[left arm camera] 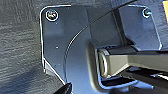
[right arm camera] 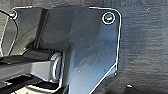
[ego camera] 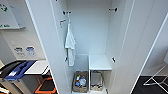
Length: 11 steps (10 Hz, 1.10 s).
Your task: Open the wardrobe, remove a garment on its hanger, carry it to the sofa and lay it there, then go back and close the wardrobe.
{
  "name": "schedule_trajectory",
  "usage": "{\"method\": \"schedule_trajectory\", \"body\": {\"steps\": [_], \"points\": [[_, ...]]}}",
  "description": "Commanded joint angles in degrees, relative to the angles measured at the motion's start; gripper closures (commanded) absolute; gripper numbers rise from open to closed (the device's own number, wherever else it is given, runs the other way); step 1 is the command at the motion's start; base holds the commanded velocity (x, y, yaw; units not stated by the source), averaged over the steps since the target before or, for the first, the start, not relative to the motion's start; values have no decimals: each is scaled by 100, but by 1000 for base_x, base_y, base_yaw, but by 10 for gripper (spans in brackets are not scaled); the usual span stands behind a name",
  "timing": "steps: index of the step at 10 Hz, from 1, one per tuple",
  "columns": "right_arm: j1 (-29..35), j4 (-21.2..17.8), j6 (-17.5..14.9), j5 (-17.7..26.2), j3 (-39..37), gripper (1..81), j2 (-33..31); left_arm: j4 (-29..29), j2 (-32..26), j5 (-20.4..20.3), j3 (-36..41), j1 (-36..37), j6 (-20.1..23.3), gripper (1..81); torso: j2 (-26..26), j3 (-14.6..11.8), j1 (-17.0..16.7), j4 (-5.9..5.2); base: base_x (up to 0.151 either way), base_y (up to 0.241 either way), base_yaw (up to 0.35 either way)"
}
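We face the open wardrobe [ego camera: 100, 37], only a white shirt [ego camera: 70, 43] hanging inside; closing needs both doors swung squarely. Gripper state: both open.

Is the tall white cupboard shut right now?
No, the tall white wardrobe stands open in the head view, so its inside shows, with a white shirt hanging at the left.
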<state>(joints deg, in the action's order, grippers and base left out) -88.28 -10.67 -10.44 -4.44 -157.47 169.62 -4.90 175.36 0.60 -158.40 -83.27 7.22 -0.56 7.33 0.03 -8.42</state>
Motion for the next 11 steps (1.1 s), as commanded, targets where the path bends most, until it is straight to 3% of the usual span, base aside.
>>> {"method": "schedule_trajectory", "body": {"steps": [1,6,11], "points": [[192,-50,15,329,-2,10,-40,-11,-1,353,-7,193,8,10,0,0,0,0,0,0,218],[201,-41,15,329,-11,10,-22,-28,8,353,-15,193,8,10,0,0,-2,0,0,0,167],[201,-32,6,329,-2,10,-22,51,8,345,-15,193,8,10,0,0,-2,0,0,0,0]]}}
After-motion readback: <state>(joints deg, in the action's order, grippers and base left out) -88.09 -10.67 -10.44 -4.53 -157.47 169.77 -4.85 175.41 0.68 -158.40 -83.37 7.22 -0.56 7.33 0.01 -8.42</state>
